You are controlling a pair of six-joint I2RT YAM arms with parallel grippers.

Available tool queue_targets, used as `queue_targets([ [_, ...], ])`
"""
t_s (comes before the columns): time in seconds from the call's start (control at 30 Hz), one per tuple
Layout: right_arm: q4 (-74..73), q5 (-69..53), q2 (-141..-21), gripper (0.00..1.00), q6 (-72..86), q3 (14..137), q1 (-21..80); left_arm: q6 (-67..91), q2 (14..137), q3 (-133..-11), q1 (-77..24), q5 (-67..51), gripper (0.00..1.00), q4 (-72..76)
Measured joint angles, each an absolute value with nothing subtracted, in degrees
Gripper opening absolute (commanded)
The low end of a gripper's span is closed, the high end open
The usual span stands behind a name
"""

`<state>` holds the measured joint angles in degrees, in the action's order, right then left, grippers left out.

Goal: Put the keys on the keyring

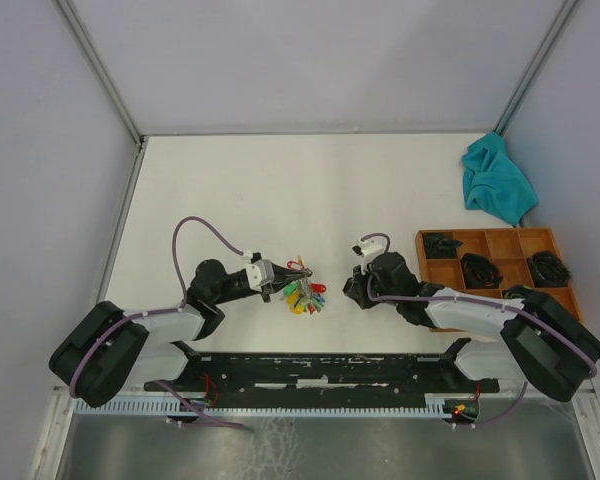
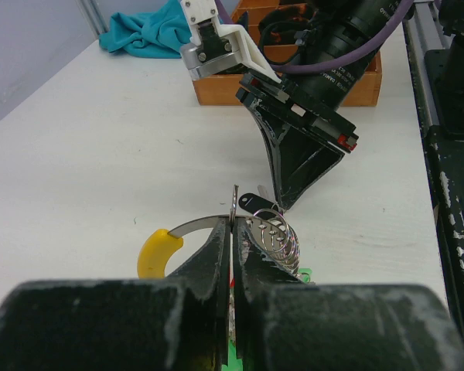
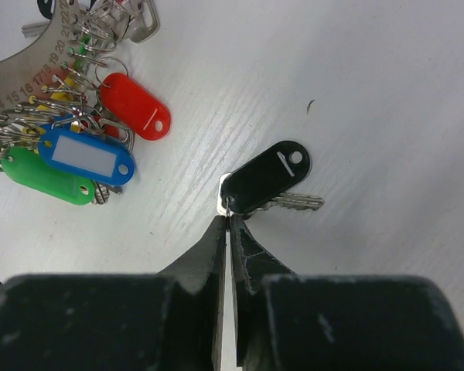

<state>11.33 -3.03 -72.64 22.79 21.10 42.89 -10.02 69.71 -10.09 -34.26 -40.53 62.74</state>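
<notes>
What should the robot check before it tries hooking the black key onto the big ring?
1. Left gripper holds the keyring: ok, it is shut on the silvery band.
2. Right gripper has the black key: ok, its tips are shut on the key's little ring.
3. Black key on the keyring: not ok, it lies on the table, apart from the bunch.
4. Tags clear of the way: ok, the red tag and blue tag lie off to one side of the key.
5. Keyring's opening faces the key: cannot tell.
6. Second loose key found: cannot tell, only the bunch's tags show.
</notes>
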Motion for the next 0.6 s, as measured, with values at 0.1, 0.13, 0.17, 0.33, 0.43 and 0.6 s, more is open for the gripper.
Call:
queue_targets([
  [0.1, 9.3, -3.5, -71.6, 0.28, 22.6, 21.8, 42.9, -10.0, 69.7, -10.1, -34.3, -40.5, 0.03, 62.9],
  [0.13, 8.1, -3.6, -71.4, 0.32, 22.5, 22.3, 42.9, -10.0, 69.7, -10.1, -34.3, -40.5, 0.03, 62.9],
  [0.17, 6.7, -3.8, -71.2, 0.34, 22.3, 23.1, 42.9, -10.0, 69.7, -10.0, -34.3, -40.5, 0.03, 62.9],
  [0.33, -1.5, -4.1, -70.5, 0.41, 21.2, 28.6, 42.9, -10.0, 69.7, -10.0, -34.3, -40.5, 0.03, 63.0],
  [0.43, -7.6, -4.0, -70.7, 0.44, 21.2, 33.2, 42.9, -10.0, 69.7, -10.0, -34.3, -40.5, 0.03, 63.0],
  [0.6, -13.8, -3.5, -72.8, 0.45, 21.9, 37.5, 42.9, -10.0, 69.7, -10.0, -34.3, -40.5, 0.03, 63.0],
])
